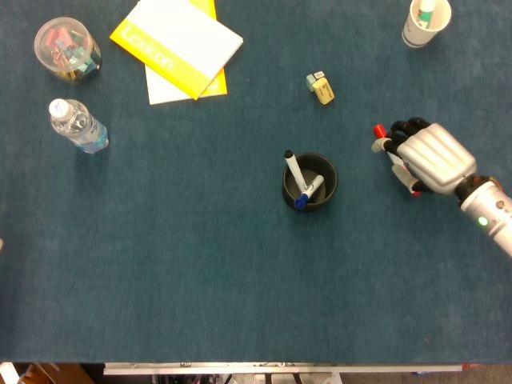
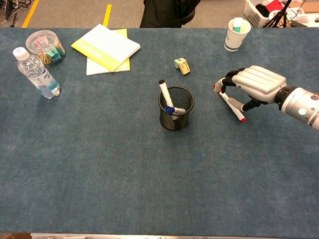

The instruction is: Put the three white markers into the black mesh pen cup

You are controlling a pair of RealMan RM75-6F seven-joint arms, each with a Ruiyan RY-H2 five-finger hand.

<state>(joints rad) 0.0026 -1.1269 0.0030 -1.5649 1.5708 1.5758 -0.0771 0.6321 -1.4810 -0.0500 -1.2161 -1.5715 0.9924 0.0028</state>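
The black mesh pen cup (image 1: pixel 323 189) (image 2: pixel 176 118) stands mid-table with two white markers in it. One marker (image 1: pixel 294 169) (image 2: pixel 163 91) has a black cap and sticks up at the cup's left rim. The other (image 1: pixel 310 191) (image 2: pixel 172 109) has a blue cap and lies low inside. To the cup's right, my right hand (image 1: pixel 430 156) (image 2: pixel 255 83) grips the third white marker (image 1: pixel 379 130) (image 2: pixel 232 105) under its curled fingers; it has red ends. The marker slants down from the fingertips towards the palm. My left hand appears in neither view.
A small yellow-green eraser (image 1: pixel 321 87) (image 2: pixel 182 65) lies beyond the cup. A paper cup (image 1: pixel 424 22) (image 2: pixel 237 34) stands at the far right. Yellow notebooks (image 1: pixel 178 44), a water bottle (image 1: pixel 78 126) and a jar of clips (image 1: pixel 67 50) sit at the far left.
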